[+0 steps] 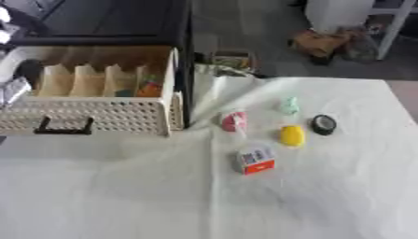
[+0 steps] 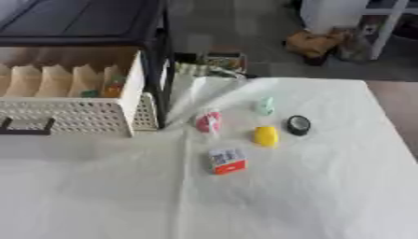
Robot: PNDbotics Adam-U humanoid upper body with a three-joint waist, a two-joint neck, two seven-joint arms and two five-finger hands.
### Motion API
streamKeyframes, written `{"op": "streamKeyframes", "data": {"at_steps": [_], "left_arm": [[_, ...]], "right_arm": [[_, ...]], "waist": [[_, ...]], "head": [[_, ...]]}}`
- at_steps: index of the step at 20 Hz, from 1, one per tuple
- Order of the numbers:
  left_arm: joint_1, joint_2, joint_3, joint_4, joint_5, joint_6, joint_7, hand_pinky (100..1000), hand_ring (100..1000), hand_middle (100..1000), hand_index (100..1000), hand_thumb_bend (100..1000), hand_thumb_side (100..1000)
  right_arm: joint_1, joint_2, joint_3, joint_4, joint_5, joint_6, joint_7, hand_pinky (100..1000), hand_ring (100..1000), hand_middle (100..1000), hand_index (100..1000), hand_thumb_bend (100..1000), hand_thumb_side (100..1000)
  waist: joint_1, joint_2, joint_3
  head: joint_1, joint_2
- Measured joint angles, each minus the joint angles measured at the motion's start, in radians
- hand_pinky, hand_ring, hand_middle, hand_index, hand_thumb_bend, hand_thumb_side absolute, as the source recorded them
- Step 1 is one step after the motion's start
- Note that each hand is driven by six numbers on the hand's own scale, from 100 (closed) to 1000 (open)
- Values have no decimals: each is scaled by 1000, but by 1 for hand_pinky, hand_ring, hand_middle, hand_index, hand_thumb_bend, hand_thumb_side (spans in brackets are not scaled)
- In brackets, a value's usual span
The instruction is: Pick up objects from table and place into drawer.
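Note:
The beige perforated drawer (image 1: 98,116) stands pulled open at the left, with a black handle (image 1: 61,127) and upright dividers. Orange and teal items (image 1: 147,88) lie in its right end. On the white cloth sit a pink-red object (image 1: 234,121), a pale green object (image 1: 288,106), a black round object (image 1: 324,124), a yellow object (image 1: 291,135) and a white and red box (image 1: 256,160). A black and silver shape, which looks like my left hand (image 1: 15,86), shows at the left edge over the drawer's left end. My right hand is out of sight.
The drawer belongs to a black cabinet (image 1: 106,21) whose frame post (image 1: 186,84) stands between the drawer and the objects. The white cloth (image 1: 310,200) covers the table. Beyond the far edge, a brown bundle (image 1: 323,43) and a small bin (image 1: 231,60) are on the floor.

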Motion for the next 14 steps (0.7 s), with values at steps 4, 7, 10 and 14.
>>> {"op": "streamKeyframes", "data": {"at_steps": [4, 7, 10, 14], "left_arm": [[4, -34, 5, 0, 96, -50, 203, 100, 100, 100, 808, 100, 394], [21, -66, 4, 0, 150, -104, 319, 100, 100, 100, 828, 100, 512], [40, -106, -8, 0, 183, -154, 376, 100, 100, 100, 845, 100, 534], [60, -167, -22, 0, 197, -192, 368, 100, 100, 215, 855, 100, 538]], "right_arm": [[-2, 0, -3, 0, 1, 2, -6, 778, 728, 521, 791, 434, 765], [-12, -4, -3, 0, 5, 6, -10, 779, 730, 523, 792, 434, 765], [-27, -22, -3, 0, 8, 12, -13, 782, 732, 525, 793, 434, 765], [-62, -73, 5, 0, 22, 30, -8, 793, 744, 537, 802, 416, 970]], "waist": [[-3, 0, 0], [-4, 0, 0], [-5, 0, 0], [-10, 0, 0]], "head": [[-6, 1], [-11, 1], [-13, 3], [-15, 8]]}}
